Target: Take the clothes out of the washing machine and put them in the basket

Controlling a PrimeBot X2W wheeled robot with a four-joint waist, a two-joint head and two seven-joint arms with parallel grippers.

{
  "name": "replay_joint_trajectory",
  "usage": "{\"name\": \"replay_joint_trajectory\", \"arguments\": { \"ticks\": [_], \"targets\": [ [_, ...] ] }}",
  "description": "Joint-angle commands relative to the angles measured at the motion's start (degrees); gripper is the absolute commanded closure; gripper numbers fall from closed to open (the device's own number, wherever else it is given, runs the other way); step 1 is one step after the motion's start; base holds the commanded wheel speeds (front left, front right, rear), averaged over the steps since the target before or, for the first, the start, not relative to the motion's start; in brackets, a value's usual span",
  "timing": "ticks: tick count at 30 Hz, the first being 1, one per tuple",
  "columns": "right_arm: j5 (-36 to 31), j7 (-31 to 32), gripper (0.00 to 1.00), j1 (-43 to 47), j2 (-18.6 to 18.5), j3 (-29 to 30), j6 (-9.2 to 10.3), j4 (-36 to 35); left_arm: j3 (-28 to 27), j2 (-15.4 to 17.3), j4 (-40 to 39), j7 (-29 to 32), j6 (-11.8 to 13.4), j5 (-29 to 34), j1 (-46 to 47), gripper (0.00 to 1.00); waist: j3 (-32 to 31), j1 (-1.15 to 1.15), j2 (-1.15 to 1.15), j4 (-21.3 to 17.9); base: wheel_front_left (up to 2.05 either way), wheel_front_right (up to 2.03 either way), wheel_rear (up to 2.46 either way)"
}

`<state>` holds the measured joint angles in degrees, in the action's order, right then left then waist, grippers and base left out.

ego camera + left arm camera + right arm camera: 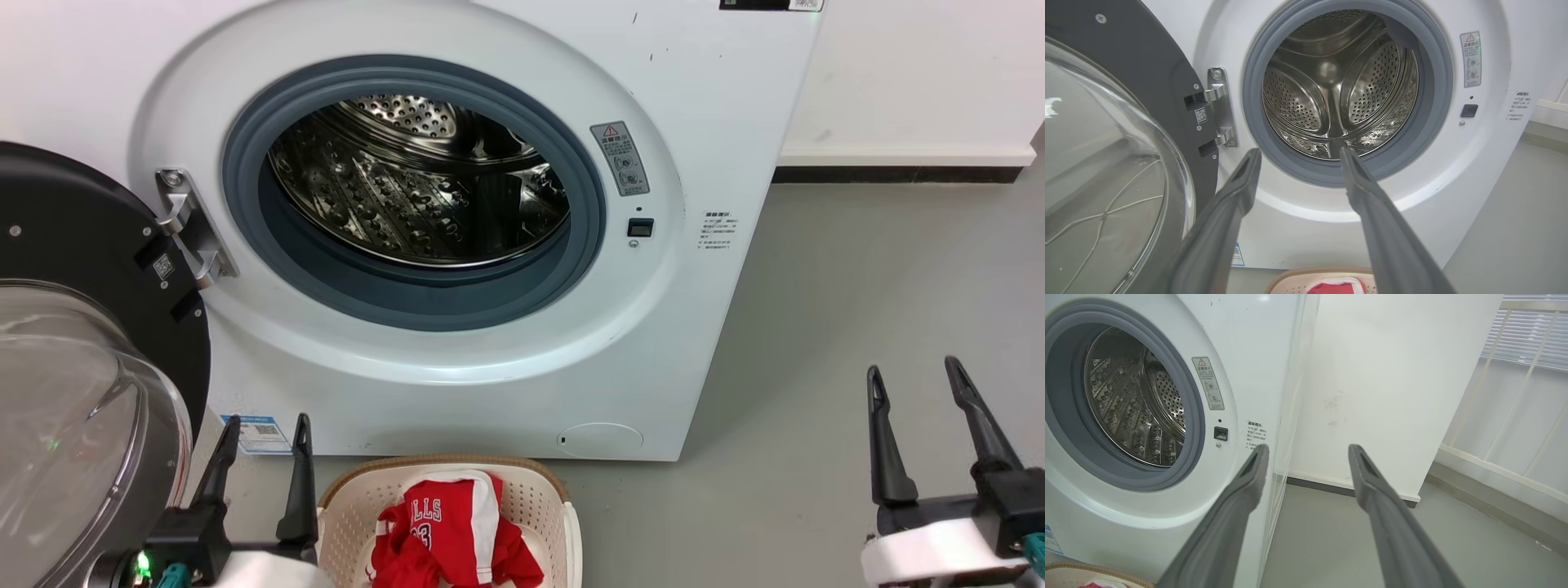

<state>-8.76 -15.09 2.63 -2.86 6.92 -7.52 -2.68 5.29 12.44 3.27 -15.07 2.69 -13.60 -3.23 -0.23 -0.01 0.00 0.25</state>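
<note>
Inside the drum: nothing red is showing; its near floor may be hiding something.
Clothes: lying in the basket before the washing machine.
Left claw: gaping, holding nothing.
Right claw: gaping, holding nothing.
Tip: peeking lower before finishing.

Head view: high, facing forward and down at the washing machine front, with the basket at the bottom edge. Left wrist view: low and near, looking along the left claw into the drum. Right wrist view: looking along the right claw past the machine's corner to the wall. All three views share the drum.
</note>
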Motion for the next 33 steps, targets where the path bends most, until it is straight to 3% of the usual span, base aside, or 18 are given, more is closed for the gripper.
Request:
{"name": "replay_joint_trajectory", "arguments": {
  "ticks": [1,24,25,28,33],
  "targets": [
    [1.6,-0.1,0.00,1.5,0.0,0.0,0.06,0.6,-1.2,-0.9,-1.1,-0.1,-0.9,1.4,-1.6,0.00,-0.5,0.01,0.00,-0.2,0.00,0.00,0.00],
    [2.5,-0.1,0.00,2.5,0.0,-0.8,0.06,2.2,-7.5,-6.9,-0.8,-0.1,-7.4,9.0,-3.6,0.00,-1.1,0.01,0.00,-1.0,0.00,0.00,0.00],
    [2.3,0.0,1.00,2.9,0.0,-0.8,0.00,2.3,-7.4,-6.9,-0.6,0.0,-7.3,8.9,-3.6,1.00,-1.1,0.01,0.00,-1.0,0.00,0.00,0.00],
    [2.4,0.1,1.00,3.4,0.2,-0.8,0.00,4.0,-7.3,-7.4,1.1,0.3,-7.3,8.8,-3.8,1.00,-1.1,0.01,0.00,-1.0,0.00,0.00,0.00],
    [8.8,1.9,1.00,2.2,0.2,-0.4,0.00,5.4,-8.1,-7.6,2.4,2.1,-7.5,3.1,-2.5,1.00,-1.0,0.01,0.00,-1.0,0.00,0.00,0.00]
  ]
}}
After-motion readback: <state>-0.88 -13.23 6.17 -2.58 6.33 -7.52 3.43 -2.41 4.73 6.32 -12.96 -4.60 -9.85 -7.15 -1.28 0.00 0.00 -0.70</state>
